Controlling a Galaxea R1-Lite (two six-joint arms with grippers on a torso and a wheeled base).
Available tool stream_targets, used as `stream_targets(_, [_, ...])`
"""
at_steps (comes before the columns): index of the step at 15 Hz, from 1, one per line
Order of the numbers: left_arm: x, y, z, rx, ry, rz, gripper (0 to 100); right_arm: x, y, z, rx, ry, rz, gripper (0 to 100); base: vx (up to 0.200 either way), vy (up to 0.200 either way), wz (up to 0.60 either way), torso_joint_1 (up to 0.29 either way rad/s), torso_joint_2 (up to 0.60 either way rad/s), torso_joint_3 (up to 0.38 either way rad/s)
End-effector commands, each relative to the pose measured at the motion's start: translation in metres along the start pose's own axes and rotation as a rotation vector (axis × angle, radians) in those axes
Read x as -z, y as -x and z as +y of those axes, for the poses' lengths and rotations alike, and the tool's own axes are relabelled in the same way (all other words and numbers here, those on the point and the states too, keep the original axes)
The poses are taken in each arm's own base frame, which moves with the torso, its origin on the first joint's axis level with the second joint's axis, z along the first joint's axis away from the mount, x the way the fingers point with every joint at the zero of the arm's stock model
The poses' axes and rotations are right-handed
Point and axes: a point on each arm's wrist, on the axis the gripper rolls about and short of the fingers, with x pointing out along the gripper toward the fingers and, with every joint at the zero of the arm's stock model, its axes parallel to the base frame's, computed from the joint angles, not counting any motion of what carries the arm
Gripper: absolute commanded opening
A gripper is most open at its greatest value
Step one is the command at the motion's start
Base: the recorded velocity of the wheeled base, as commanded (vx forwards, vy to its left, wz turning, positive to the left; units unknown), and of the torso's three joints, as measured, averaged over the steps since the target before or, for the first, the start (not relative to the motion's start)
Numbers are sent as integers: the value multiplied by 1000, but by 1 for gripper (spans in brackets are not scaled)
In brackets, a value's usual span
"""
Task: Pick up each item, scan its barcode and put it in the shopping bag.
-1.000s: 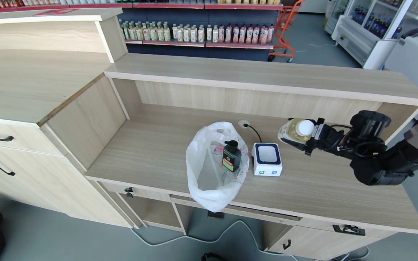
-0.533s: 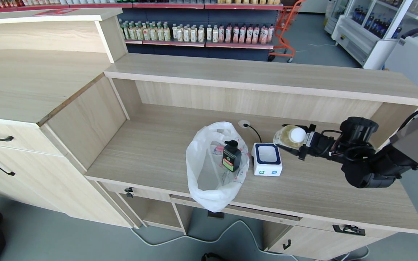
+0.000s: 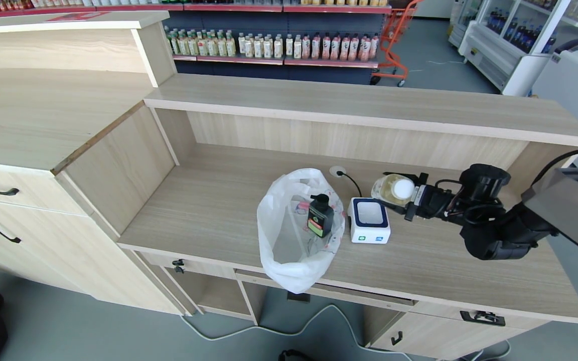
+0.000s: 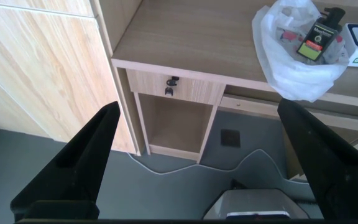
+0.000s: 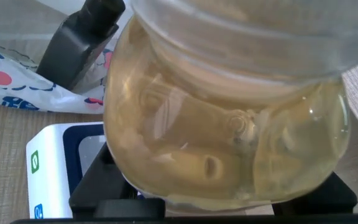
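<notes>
Beside scanner (image 3: 368,219), right gripper (image 3: 400,193) clasps bottle (image 3: 384,187) (white-capped)

You cannot make out any barcode on the bottle (image 3: 387,188) at the scanner's (image 3: 368,219) 1 o'clock, and in the right wrist view the bottle hides most of the scanner.

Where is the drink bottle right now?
In the head view the bottle is on the right, held in the right claw, just behind and right of the white scanner.
</notes>
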Motion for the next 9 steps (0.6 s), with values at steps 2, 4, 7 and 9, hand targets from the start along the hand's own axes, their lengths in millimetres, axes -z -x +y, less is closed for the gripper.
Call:
stream_targets(2, [0,0,0,0,0,0,100,5,-4,3,0,3,-4,0,0,0,0,0,0,0])
stream_targets(4, [0,0,0,0,0,0,100,6,-10,6,5,15,-18,0,0,0,0,0,0,0])
stream_targets(7, [0,0,0,0,0,0,100,7,-13,12,2,17,-27,0,0,0,0,0,0,0])
stream_targets(9, [0,0,0,0,0,0,100,6,-16,13,1,18,-32,0,0,0,0,0,0,0])
